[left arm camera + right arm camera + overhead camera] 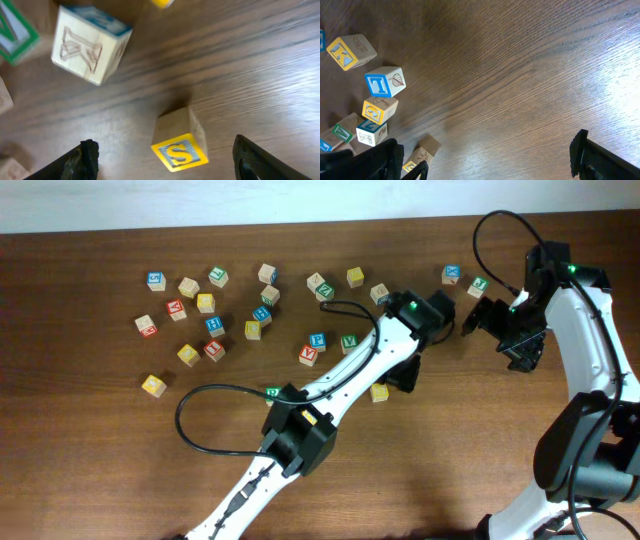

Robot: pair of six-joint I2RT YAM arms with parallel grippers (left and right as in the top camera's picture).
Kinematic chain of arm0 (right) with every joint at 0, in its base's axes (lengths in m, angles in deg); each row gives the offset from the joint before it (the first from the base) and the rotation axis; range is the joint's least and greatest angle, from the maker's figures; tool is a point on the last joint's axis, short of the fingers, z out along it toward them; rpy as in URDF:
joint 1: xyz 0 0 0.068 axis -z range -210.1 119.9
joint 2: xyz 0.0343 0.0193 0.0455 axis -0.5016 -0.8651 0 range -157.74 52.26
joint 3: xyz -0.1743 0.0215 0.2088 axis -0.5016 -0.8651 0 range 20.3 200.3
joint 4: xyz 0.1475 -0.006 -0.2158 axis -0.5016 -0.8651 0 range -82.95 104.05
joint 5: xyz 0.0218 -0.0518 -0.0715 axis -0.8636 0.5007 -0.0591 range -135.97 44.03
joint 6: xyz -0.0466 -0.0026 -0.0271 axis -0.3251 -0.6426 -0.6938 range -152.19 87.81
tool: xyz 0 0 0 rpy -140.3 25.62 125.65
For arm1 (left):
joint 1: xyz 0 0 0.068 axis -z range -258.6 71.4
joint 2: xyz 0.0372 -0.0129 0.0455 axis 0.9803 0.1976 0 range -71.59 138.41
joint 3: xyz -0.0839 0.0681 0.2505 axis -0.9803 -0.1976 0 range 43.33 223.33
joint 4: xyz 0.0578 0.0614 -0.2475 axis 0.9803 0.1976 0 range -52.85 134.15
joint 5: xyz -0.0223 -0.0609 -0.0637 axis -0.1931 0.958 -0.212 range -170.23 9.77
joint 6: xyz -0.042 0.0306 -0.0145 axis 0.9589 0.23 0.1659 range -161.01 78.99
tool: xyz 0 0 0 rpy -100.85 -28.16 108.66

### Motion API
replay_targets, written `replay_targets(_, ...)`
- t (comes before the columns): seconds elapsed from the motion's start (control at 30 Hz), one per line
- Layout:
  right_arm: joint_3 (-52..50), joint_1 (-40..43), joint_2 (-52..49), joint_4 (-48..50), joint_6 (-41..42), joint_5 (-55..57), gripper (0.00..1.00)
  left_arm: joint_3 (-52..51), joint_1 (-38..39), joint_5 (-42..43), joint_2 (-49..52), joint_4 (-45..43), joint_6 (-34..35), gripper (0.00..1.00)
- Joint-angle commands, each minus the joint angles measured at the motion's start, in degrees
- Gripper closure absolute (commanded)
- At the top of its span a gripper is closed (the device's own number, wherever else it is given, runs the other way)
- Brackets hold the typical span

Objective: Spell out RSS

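Noting hazards, biggest item first. Bench (90, 430) is carrying a wide scatter of letter cubes. From overhead the green R and the second S are not reading clearly, so a wrong pick is looming. Left arm (340, 380) is stretching across the middle with its cable (180, 418) looping low over the wood; any sweep is risking knocked neighbours. Right arm (585, 340) is hanging over bare wood at the far right, its jaws standing fully wide and holding nothing. Left jaws are standing wide either side of the yellow S cube (180, 150), fingers (82, 160) apart from it, gripping nothing. That cube is sitting on the bench skewed to the jaws, so closing is likely twisting or squirting it out. Blue-topped cube (90, 45) is lying near, inviting a nudge
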Motion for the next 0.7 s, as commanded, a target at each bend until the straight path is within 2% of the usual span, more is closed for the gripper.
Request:
replay_targets(0.0, 0.63, -0.24, 1.29, 0.0, -0.09, -0.7, 0.02, 0.13, -0.09, 7.65, 2.56, 1.29, 4.87, 0.23)
replay_targets(0.07, 0.63, -0.24, 1.29, 0.0, -0.09, -0.7, 0.02, 0.13, 0.0, 9.9, 2.58, 1.36, 6.43, 0.26)
replay_targets(0.17, 0.63, -0.24, 1.29, 0.0, -0.09, -0.7, 0.02, 0.13, 0.0, 9.88, 3.26, 1.55, 9.51, 0.39)
replay_targets(0.23, 0.63, -0.24, 1.29, 0.0, -0.09, -0.7, 0.02, 0.13, 0.0, 9.9, 4.37, 1.57, 10.21, 0.43)
replay_targets(0.37, 0.63, -0.24, 1.29, 0.0, -0.09, -0.7, 0.02, 0.13, -0.04, 9.86, 5.35, 1.44, 11.15, 0.57)
replay_targets(0.43, 0.63, -0.24, 1.29, 0.0, -0.09, -0.7, 0.02, 0.13, -0.04, 8.02, 5.35, 1.11, 11.15, 0.57)
replay_targets(0.5, 0.63, -0.24, 1.29, 0.0, -0.09, -0.7, 0.02, 0.13, -0.04, 7.06, 5.35, 0.92, 11.13, 0.63)
replay_targets(0.67, 0.63, -0.24, 1.29, 0.0, -0.09, -0.7, 0.01, 0.37, -0.74, 7.32, 5.33, 3.04, 10.73, 0.65)
